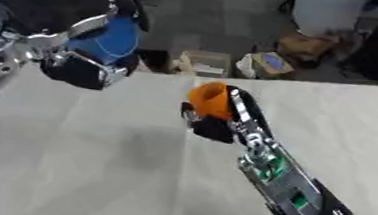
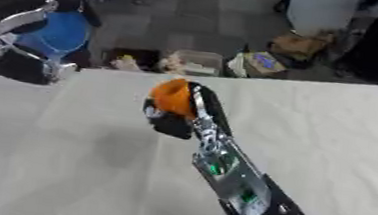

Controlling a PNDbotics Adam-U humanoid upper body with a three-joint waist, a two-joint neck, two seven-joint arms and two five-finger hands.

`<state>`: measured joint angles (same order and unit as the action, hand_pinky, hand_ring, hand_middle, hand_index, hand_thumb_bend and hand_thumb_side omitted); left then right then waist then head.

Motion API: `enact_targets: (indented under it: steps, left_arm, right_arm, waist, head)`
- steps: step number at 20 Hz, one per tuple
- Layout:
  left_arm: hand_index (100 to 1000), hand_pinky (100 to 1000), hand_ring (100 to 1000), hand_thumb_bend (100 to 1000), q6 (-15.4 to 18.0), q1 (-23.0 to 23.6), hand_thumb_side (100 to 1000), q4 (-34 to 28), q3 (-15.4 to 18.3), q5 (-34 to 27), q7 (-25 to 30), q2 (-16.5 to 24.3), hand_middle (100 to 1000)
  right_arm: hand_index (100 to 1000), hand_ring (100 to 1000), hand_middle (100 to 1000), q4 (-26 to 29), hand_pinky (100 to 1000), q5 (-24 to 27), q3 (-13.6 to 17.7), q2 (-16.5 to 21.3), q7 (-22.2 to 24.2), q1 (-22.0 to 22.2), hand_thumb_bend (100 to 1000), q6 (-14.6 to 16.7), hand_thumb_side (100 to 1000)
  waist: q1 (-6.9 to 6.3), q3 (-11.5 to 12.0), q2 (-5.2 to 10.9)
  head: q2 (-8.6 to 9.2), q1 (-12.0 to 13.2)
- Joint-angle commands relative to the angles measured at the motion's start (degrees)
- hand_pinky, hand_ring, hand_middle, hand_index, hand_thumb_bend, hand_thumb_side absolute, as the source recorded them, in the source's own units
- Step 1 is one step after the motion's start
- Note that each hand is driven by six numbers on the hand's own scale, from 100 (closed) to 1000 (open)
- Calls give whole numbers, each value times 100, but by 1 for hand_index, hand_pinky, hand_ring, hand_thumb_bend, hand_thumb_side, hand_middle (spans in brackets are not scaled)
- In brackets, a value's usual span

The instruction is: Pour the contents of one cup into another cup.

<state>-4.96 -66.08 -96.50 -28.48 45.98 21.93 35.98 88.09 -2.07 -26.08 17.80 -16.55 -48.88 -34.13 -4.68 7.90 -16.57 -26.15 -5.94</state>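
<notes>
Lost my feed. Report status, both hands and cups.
Left hand shut on blue cup, raised at upper left. Right hand shut on orange cup, above the table. Cups apart, nothing between them.

The left hand (image 1: 83, 63) is raised over the worktop's far left corner, its black fingers and thumb curled round a blue cup (image 1: 107, 40). The right arm reaches up from the near right edge; the right hand (image 1: 213, 124), mid-worktop, has its fingers wrapped round an orange cup (image 1: 208, 99)
</notes>
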Motion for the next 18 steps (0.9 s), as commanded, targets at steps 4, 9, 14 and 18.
enact_targets:
  steps: [4, 9, 14, 18]
  left_arm:
    - [753, 339, 568, 100, 154, -209, 100, 66, -14, 200, 59, 13, 567]
    - [754, 343, 530, 100, 249, -284, 100, 163, -71, 315, 149, -54, 575]
    - [754, 354, 544, 100, 367, -396, 100, 279, -147, 530, 260, -159, 590]
    - [751, 338, 569, 100, 457, -507, 100, 459, -232, 812, 392, -271, 602]
  right_arm:
    - [575, 482, 482, 470, 466, 167, -82, 10, 91, -143, 100, -111, 277]
    - [575, 483, 483, 548, 466, 209, -124, -36, 133, -173, 100, -194, 273]
    - [575, 482, 482, 602, 466, 268, -168, -94, 155, -212, 100, -241, 272]
    - [574, 482, 482, 673, 464, 384, -183, -103, 126, -234, 100, -342, 269]
  waist:
    - [24, 11, 178]
    - [29, 42, 181]
    - [31, 56, 189]
    - [38, 78, 199]
  head:
    - [-55, 8]
    - [-82, -16]
    - [-85, -39]
    - [-99, -52]
